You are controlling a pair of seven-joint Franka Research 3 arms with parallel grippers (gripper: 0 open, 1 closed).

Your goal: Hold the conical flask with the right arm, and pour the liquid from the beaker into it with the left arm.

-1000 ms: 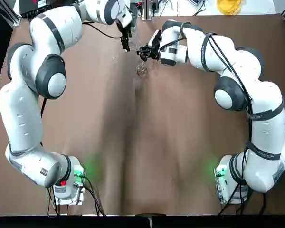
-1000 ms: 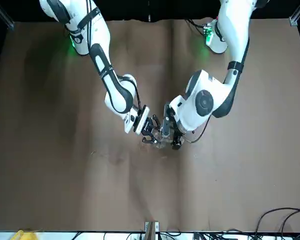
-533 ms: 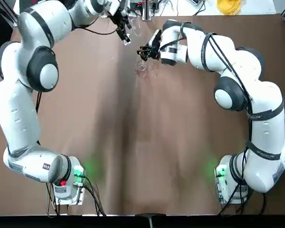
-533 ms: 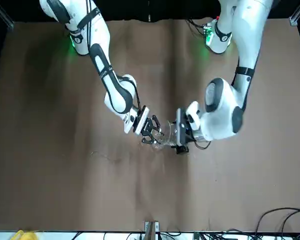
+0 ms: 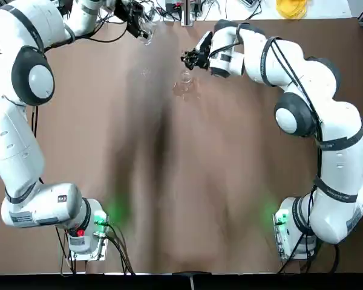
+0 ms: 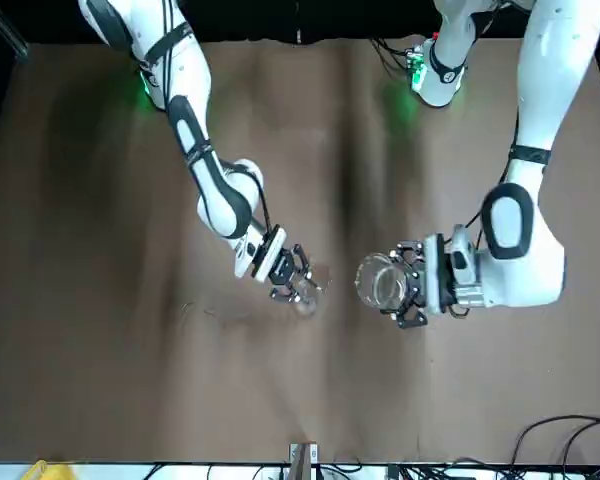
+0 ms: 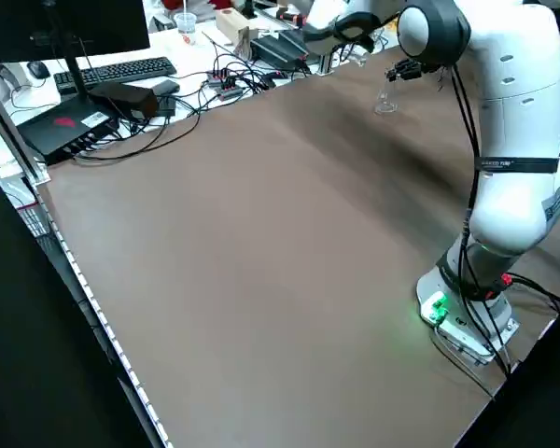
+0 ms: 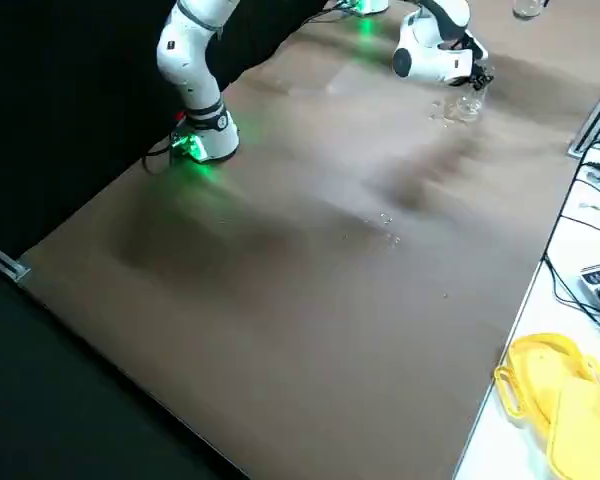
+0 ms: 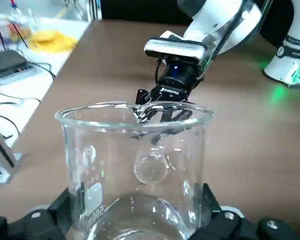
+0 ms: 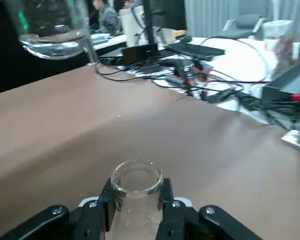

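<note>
Swung away since a moment ago — left gripper [image 5: 135,13] now well apart at the far edge, pinching the wide-mouthed clear glass beaker [image 9: 135,170]. Right gripper [image 5: 190,58] clamps the small narrow-necked clear conical flask [image 10: 136,192], upright above the brown table [image 5: 181,181].

Left arm stretched to the top view's upper left, left gripper [image 5: 143,18] clamped on the beaker [image 9: 135,170]. Right arm reaching upper centre, right gripper [image 5: 189,59] pinching the flask [image 10: 137,192] neck.
</note>
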